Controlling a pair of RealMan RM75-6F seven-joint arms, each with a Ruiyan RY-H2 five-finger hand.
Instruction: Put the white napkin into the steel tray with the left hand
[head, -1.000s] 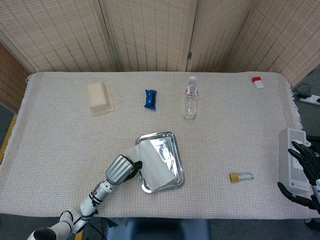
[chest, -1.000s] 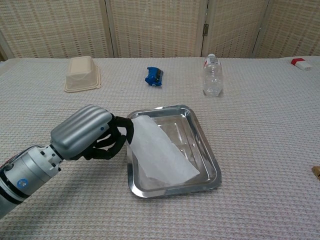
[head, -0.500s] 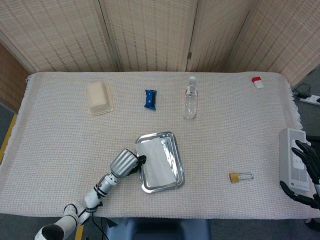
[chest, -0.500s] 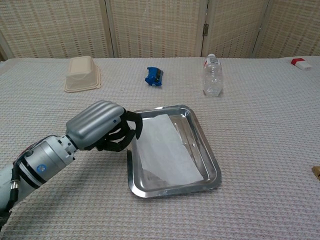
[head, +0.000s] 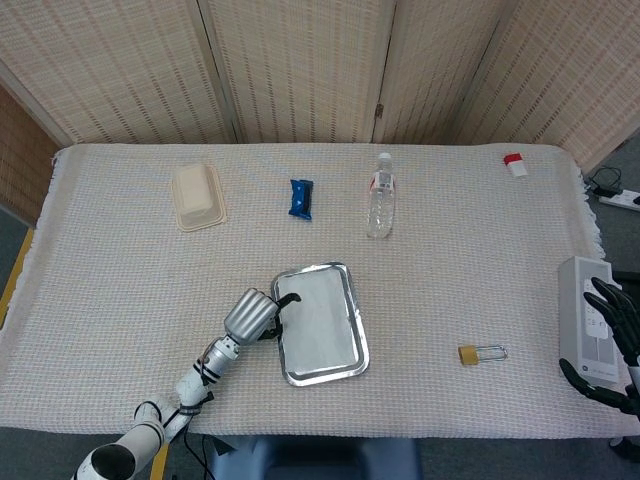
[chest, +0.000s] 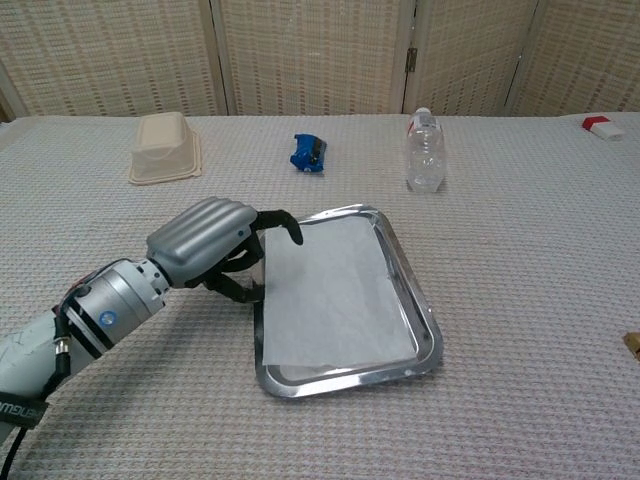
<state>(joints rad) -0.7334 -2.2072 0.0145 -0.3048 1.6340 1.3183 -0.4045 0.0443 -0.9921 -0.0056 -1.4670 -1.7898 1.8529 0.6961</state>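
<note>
The white napkin (head: 318, 320) (chest: 335, 300) lies flat inside the steel tray (head: 362, 345) (chest: 425, 320), covering most of its floor and its left rim. My left hand (head: 252, 312) (chest: 205, 240) sits at the tray's left edge, right beside the napkin's left border. Its fingers are parted, and one finger reaches over the napkin's far left corner without gripping it. My right hand (head: 615, 335) hangs at the table's right edge, fingers spread and holding nothing; the chest view does not show it.
A cream lidded container (head: 198, 197) (chest: 165, 145) sits at the back left. A blue packet (head: 301, 198) (chest: 308, 153) and a plastic bottle (head: 380, 208) (chest: 424, 150) lie behind the tray. A padlock (head: 480, 353) and a white box (head: 585, 320) are to the right.
The napkin dropped from a draped, half-lifted pose to lying flat in the tray. My left hand moved further forward along the tray's left edge and its fingers parted off the napkin.
</note>
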